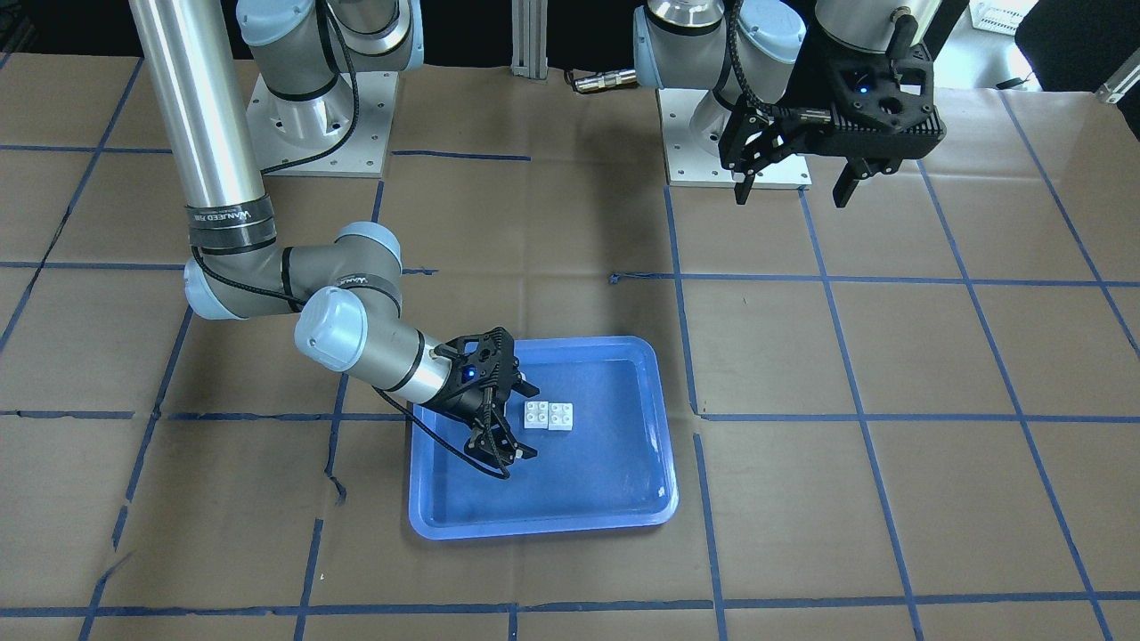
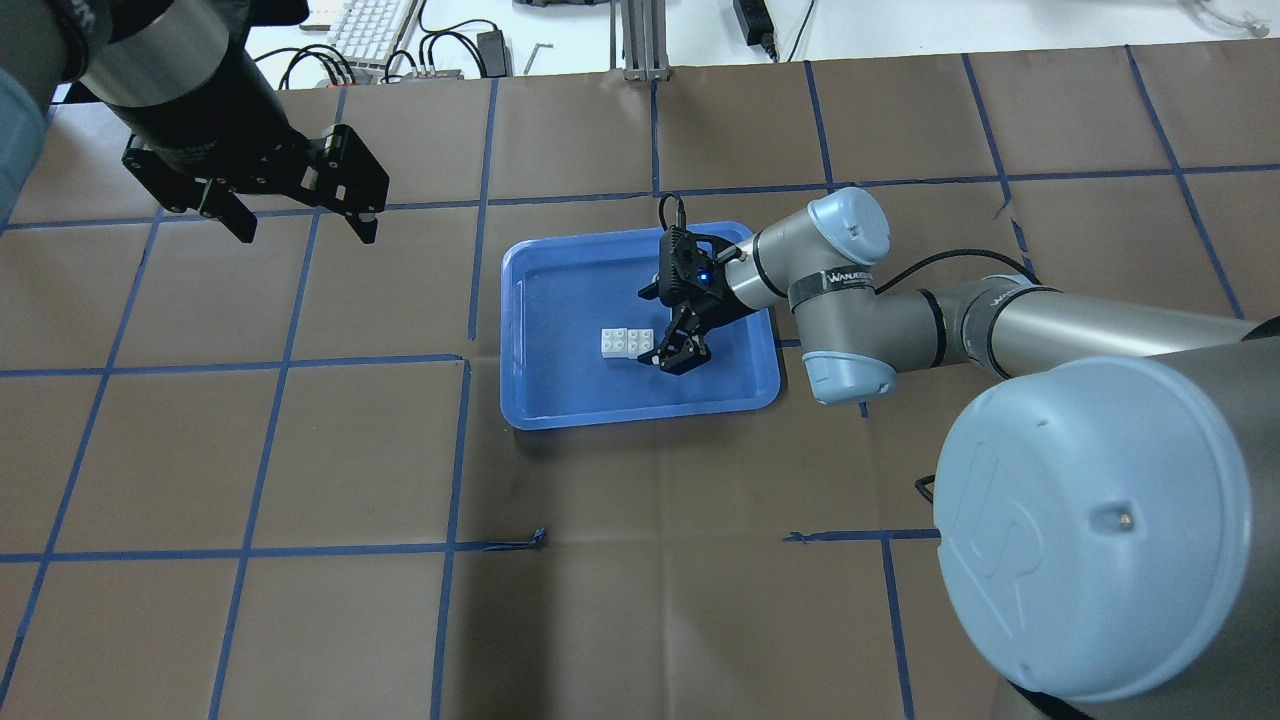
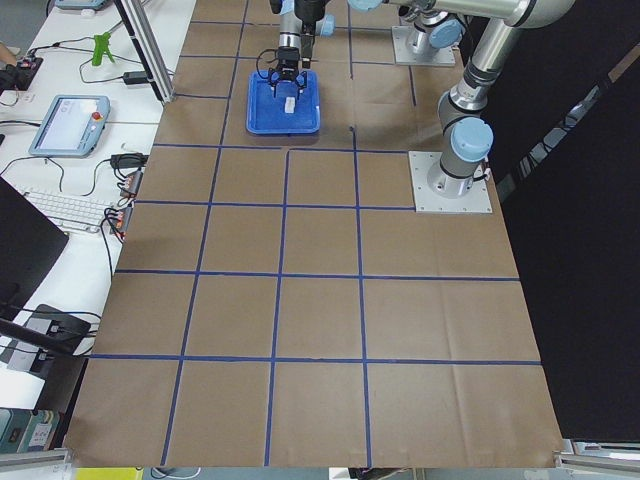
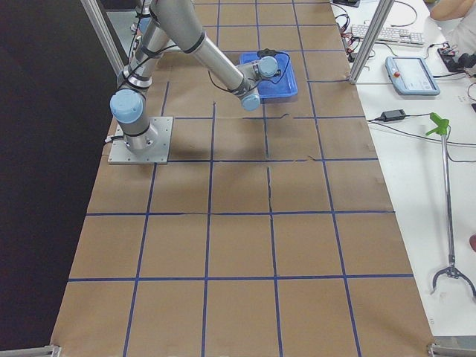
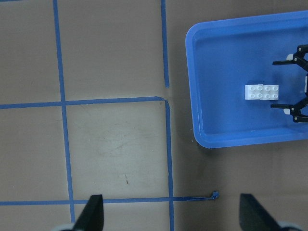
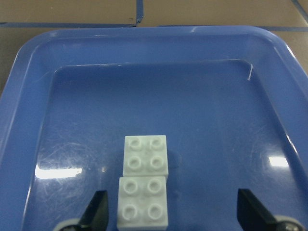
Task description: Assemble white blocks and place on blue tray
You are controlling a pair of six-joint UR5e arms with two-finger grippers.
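Two white blocks [image 1: 549,416] lie touching, end to end, studs up, on the floor of the blue tray [image 1: 543,527]. They also show in the overhead view [image 2: 627,342], the left wrist view [image 5: 261,92] and the right wrist view [image 6: 145,155]. My right gripper [image 1: 525,423] is open and empty, low over the tray [image 2: 640,415], with the nearer block just ahead between its fingers [image 6: 96,211]. My left gripper [image 2: 305,232] is open and empty, high above the bare table, well away from the tray [image 5: 240,142].
The table is covered in brown paper with a blue tape grid. The arms' base plates [image 1: 321,125] [image 1: 739,142] stand at the robot's side. A loose tape end [image 2: 530,542] sticks up on the robot's side of the tray. A desk with a keyboard [image 3: 65,208] borders the table.
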